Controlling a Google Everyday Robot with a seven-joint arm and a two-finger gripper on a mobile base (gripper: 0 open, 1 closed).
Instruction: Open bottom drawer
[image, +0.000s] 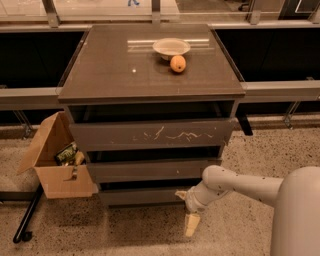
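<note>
The bottom drawer (145, 196) is the lowest, narrowest dark grey-brown front of the cabinet, plain and unmarked, and it sits slightly out like the two above it. My gripper (186, 213) is at the drawer's right end, low near the floor, on a white arm coming in from the right. One cream finger (180, 193) reaches toward the drawer's upper right edge, and the other finger (191, 224) hangs down toward the floor. The gripper is open and holds nothing. The drawer's interior is hidden.
The middle drawer (152, 170) and the top drawer with white scratches (152, 135) stand slightly out. A bowl (171, 47) and an orange (177, 63) sit on the cabinet top (110, 70). An open cardboard box (57, 160) stands left of the cabinet. A black table leg stands on the floor.
</note>
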